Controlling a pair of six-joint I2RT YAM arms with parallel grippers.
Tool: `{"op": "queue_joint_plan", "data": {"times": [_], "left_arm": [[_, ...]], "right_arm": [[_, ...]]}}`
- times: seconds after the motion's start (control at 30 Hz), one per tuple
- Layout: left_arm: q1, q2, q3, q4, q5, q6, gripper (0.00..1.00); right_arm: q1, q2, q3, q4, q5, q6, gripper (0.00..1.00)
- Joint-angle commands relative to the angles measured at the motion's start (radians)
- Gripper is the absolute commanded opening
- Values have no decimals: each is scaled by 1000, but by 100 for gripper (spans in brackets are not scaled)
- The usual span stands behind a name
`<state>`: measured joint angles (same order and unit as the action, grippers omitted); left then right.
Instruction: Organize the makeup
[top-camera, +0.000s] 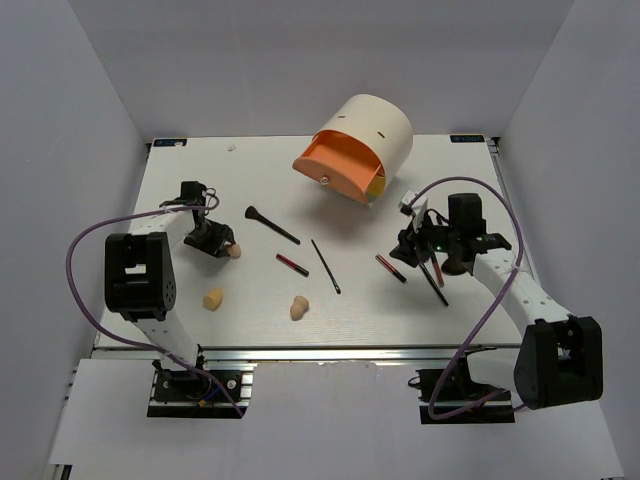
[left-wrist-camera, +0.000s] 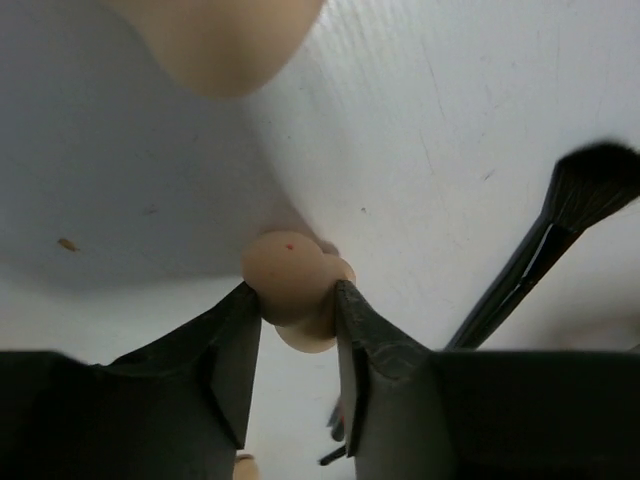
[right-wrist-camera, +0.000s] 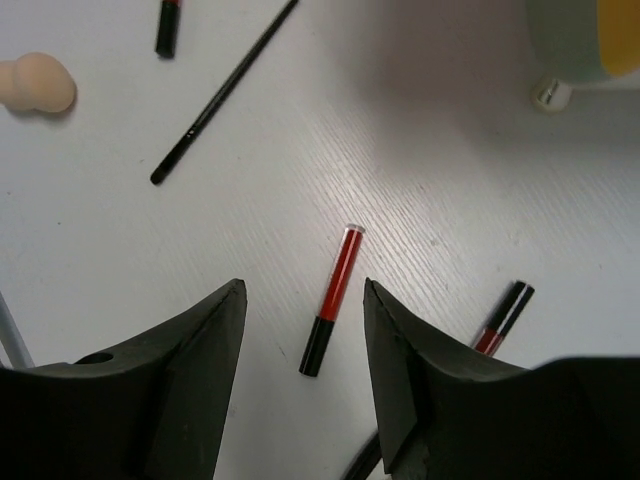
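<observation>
Beige sponge (left-wrist-camera: 288, 280) sits pinched between left jaws; right jaws hang part open, empty, red-and-black stick (right-wrist-camera: 335, 290) centred below — drop straight, close across its barrel.

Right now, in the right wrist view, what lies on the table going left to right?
beige sponge → slim black stick → red-and-black stick → second red-and-black stick → case

Cream cylindrical case (top-camera: 380, 125) at far side of table, right of centre, orange drawer front (top-camera: 335, 165) projecting toward near left, white table (top-camera: 200, 175), plain white enclosure walls (top-camera: 60, 120).
</observation>
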<state>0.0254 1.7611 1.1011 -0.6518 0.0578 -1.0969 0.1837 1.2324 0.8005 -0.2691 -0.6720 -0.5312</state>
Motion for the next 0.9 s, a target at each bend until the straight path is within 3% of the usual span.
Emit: {"op": "queue_joint_plan", "data": {"times": [0.0,0.07,0.2,0.3,0.53,0.67,0.87], "left_arm": [[-10,-2,26,17,39,2,41],[-10,-14,13,21,36,0,22],[-50,-86,11,52,46,12,1],[-102,-181,14,148,105,16,0],[-323,-301,-6,573,160,-49,0],[-386,-270,40,763,185,-81,0],[-453,-132,219,886,200,-124,0]], "right_arm": [[72,-56,-14,-9,-21,-122,56],[97,-57,-14,-15,-34,-136,57],[134,-50,-4,-22,-70,-127,56],[143,-56,-9,-18,-93,-127,56],[157,-57,-30,48,-98,-63,46],[158,-68,-47,50,-90,-55,34],[160,-94,-75,60,-83,-50,32]]}}
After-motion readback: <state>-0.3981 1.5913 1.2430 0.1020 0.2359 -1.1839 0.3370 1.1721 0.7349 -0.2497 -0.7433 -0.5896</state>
